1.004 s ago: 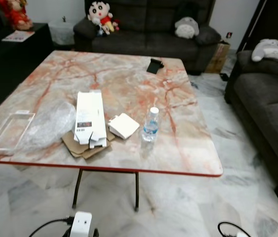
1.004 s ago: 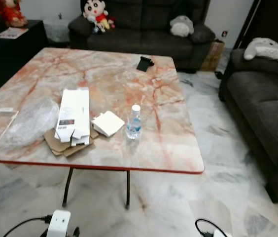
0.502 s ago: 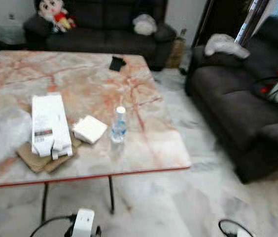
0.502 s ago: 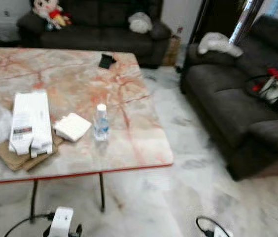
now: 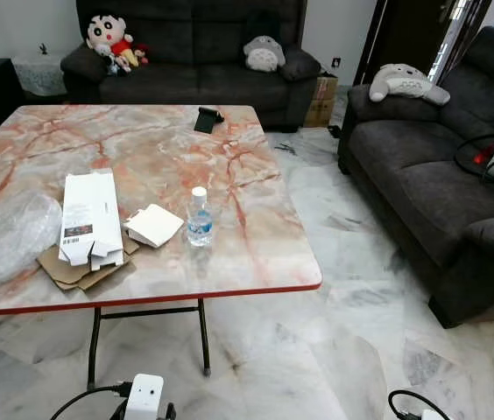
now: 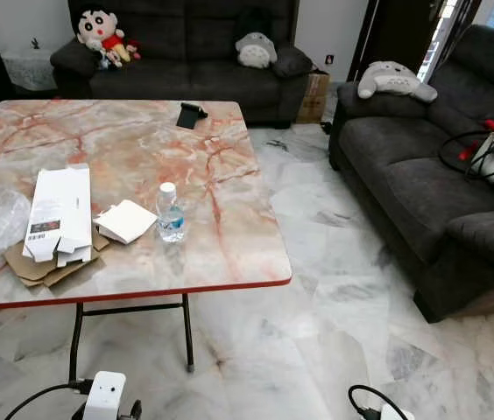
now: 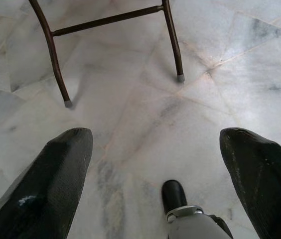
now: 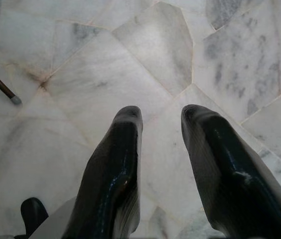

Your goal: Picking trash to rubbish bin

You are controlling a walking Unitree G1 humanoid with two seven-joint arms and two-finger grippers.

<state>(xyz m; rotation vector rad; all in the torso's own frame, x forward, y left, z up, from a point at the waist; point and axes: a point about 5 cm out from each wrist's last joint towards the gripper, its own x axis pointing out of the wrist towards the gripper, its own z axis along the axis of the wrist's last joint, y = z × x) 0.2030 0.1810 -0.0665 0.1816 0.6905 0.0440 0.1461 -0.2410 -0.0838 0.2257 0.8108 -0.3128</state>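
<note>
Claws, left (image 7: 155,149) spread, right (image 8: 161,124) slightly parted, unchanged; view has swung right.

Table (image 5: 256,262) with litter, sofas behind and to its right.
On the table, a bottle (image 5: 199,218) stands near the front edge; left of it lies a small box (image 5: 153,225), then a long carton (image 5: 89,218) on cardboard (image 5: 65,268), then a plastic bag (image 5: 6,238). A sofa (image 5: 190,52) stands behind the table, another sofa (image 5: 440,175) to its right.
</note>
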